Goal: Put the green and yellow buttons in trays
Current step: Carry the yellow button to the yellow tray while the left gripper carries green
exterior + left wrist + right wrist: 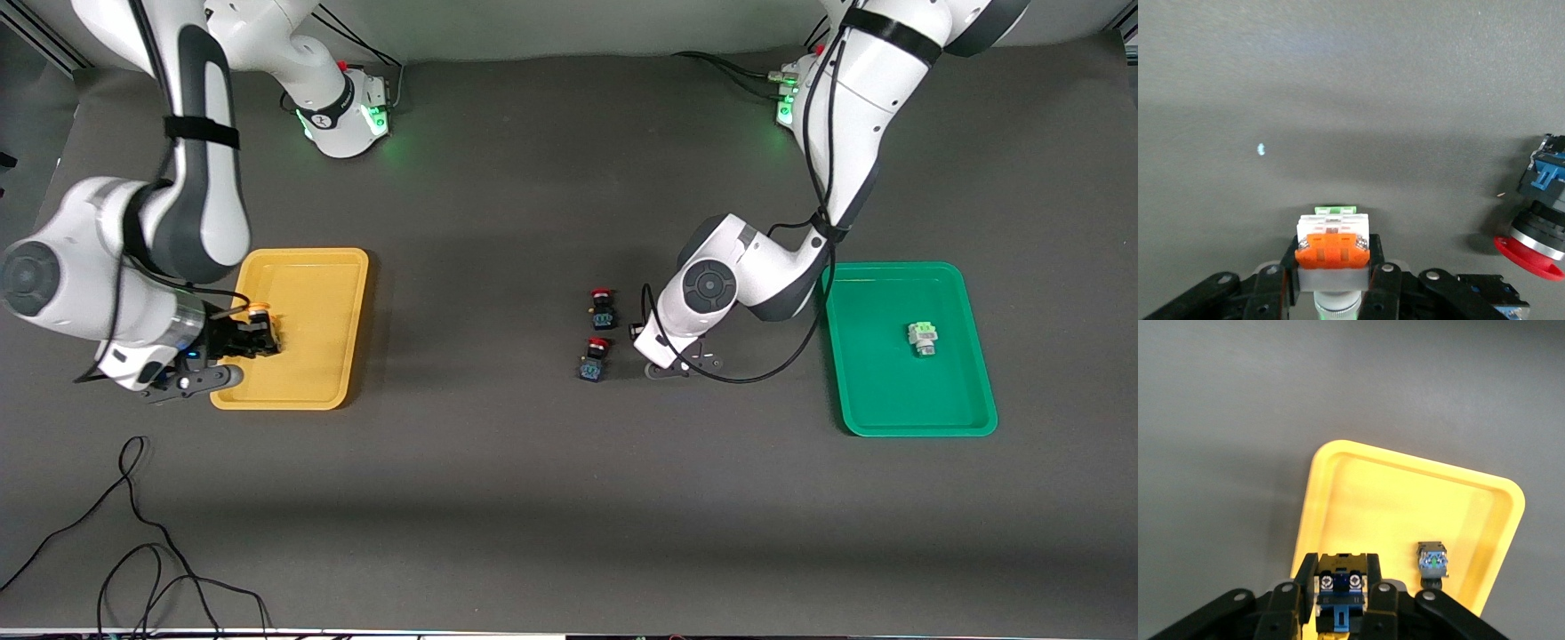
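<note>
Left claw (1333, 275) grips orange-faced block (1332, 248), base hidden.

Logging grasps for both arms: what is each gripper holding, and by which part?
Left gripper clamps the orange-faced white block by its sides. Right gripper clamps a dark-bodied button by its body's sides, over the yellow tray.

The left gripper (1333, 280) is clamped on a white block with an orange face (1332, 248). The right gripper (1341, 597) is clamped on a dark-bodied push button (1341, 581), over the shallow yellow plastic tray (307, 391).
</note>
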